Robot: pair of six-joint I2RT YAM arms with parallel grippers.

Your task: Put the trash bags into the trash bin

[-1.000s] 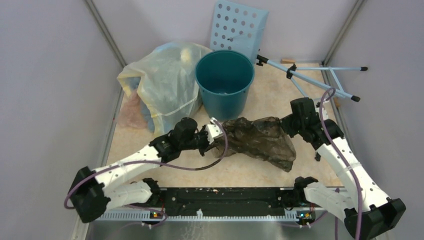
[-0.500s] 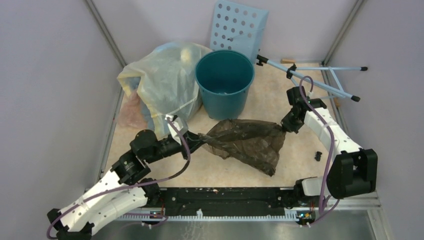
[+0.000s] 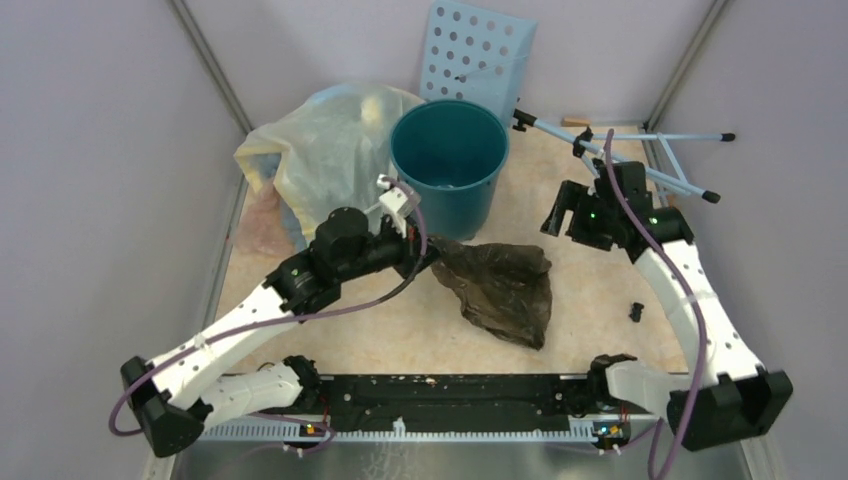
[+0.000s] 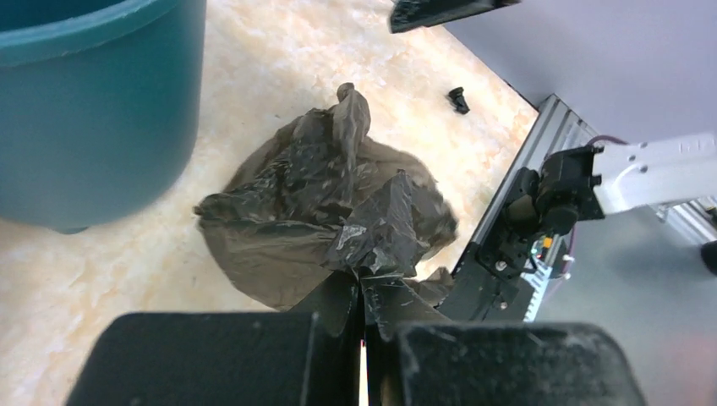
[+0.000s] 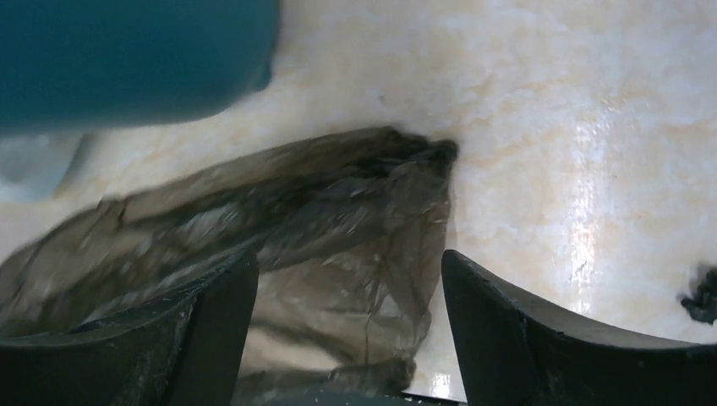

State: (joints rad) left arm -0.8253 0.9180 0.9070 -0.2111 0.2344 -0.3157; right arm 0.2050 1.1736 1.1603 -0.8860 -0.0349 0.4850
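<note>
The dark, crinkly trash bag lies slumped on the table just in front of the teal trash bin. My left gripper is shut on the bag's bunched left corner, held well above the table in front of the bin. In the left wrist view its jaws pinch a twist of the plastic, and the bin wall stands at the left. My right gripper hovers open to the right of the bag. In the right wrist view the bag lies below the spread fingers, untouched.
A large pale yellowish stuffed bag leans against the bin's left side. A light blue perforated panel stands behind the bin. A folding stand lies at the back right. A small black piece sits on the floor at the right.
My right gripper has opened and let go of the bag's right corner. The bag's right side has dropped. My left gripper has carried its corner toward the bin.
</note>
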